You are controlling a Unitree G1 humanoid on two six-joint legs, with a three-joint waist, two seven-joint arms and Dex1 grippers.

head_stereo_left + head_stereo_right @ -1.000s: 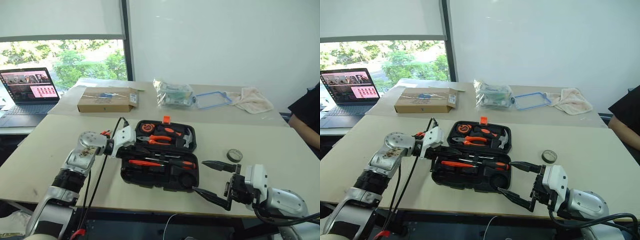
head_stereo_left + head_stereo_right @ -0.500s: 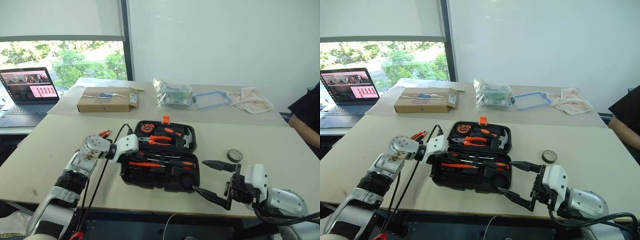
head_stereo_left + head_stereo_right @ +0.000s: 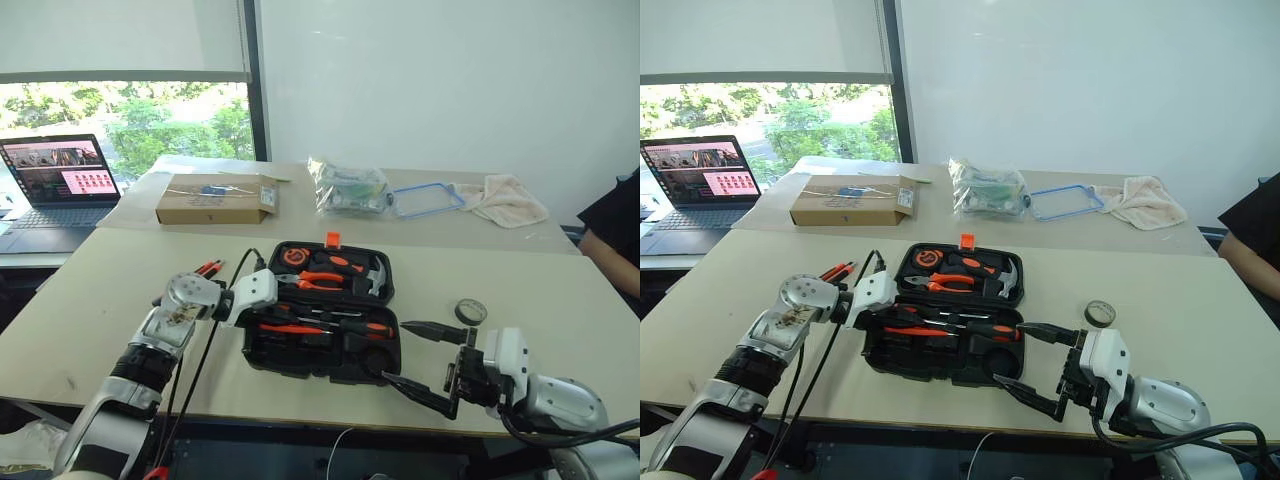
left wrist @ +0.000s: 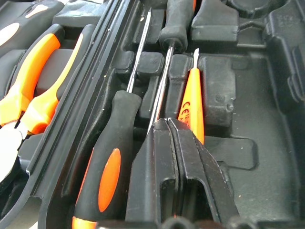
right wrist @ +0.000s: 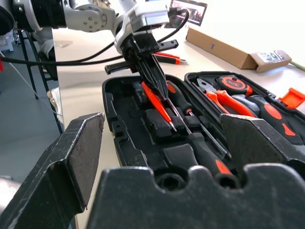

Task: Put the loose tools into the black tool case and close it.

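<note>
While the black tool case lies open, left gripper seems pressed onto an orange screwdriver.

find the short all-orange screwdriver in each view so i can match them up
Left eye view: short all-orange screwdriver in the case's near half, by the left gripper.
Right eye view: same recess.
Left wrist view: upright beside the shut fingers.
Right wrist view: slanting below the left gripper.
Shared landmark: the black-handled screwdriver alongside it.
</note>
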